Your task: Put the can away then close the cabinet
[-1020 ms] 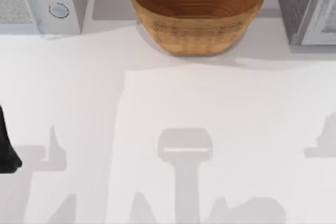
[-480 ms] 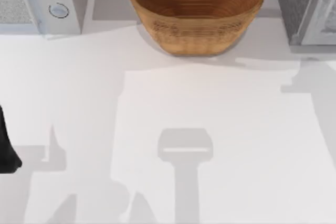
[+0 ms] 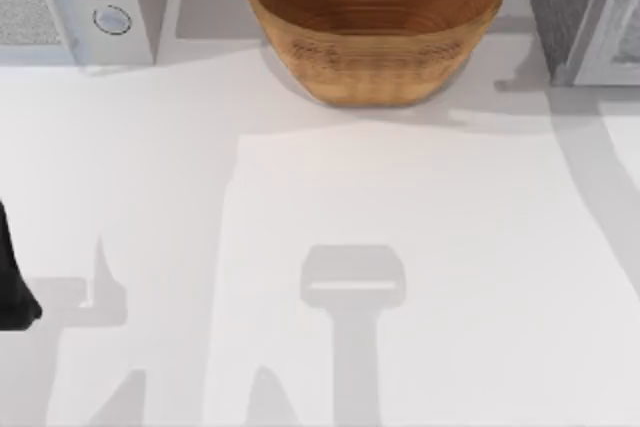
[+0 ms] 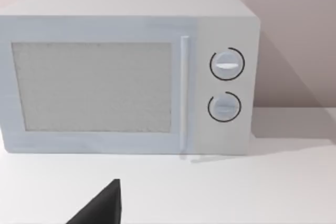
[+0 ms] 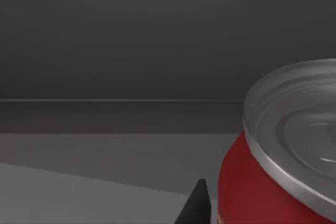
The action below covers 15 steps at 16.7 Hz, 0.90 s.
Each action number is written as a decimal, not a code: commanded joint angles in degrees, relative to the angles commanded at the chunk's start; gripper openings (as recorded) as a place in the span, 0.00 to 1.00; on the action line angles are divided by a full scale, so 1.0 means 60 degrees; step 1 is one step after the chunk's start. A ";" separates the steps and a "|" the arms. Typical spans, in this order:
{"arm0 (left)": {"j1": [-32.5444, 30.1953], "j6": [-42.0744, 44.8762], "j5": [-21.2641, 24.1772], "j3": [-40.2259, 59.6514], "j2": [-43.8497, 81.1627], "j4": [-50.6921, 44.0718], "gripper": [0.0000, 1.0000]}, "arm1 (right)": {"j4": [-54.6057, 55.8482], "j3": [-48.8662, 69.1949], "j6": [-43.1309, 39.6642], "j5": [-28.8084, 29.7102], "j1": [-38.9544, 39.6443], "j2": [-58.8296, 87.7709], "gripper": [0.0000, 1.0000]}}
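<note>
We see the can close up in the right wrist view, red-walled with a silver top, against a dark grey interior with a flat floor and a back wall. We judge that dark space to be the inside of the cabinet, whose grey body and pale door stand at the tabletop's far right corner in the top view. So the can seems to be inside the cabinet or just at its mouth, carried there by our right arm.

A dark fingertip of the right pincer pokes up just beside the can. Whether the right pincer is clamped on the can or has let go, we cannot tell; the contact itself is out of frame.

Our left arm sits parked at the tabletop's left edge, a dark part of it showing in the top view. Its wrist camera faces the microwave, with a black fingertip at the lower edge; its pincer's state we cannot tell either.

The bowl stands at the back centre, untouched by either arm.

By our reckoning the first half is nearly done: the can is at the cabinet. Left to do: set it down, release, pull the arm clear and shut the door.
</note>
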 joint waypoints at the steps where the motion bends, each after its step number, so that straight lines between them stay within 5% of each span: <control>1: 0.0000 0.0000 0.0000 0.0000 0.0000 0.0000 1.00 | -0.0100 0.0408 0.0005 0.0048 0.0038 0.0307 0.00; 10: 0.0000 0.0000 0.0000 0.0000 0.0000 0.0000 1.00 | -0.0281 0.1119 0.0027 0.0102 0.0048 0.0874 0.00; 15: 0.0000 0.0000 0.0000 0.0000 0.0000 0.0000 1.00 | -0.0814 0.3162 0.0015 -0.0048 -0.0082 0.2460 0.00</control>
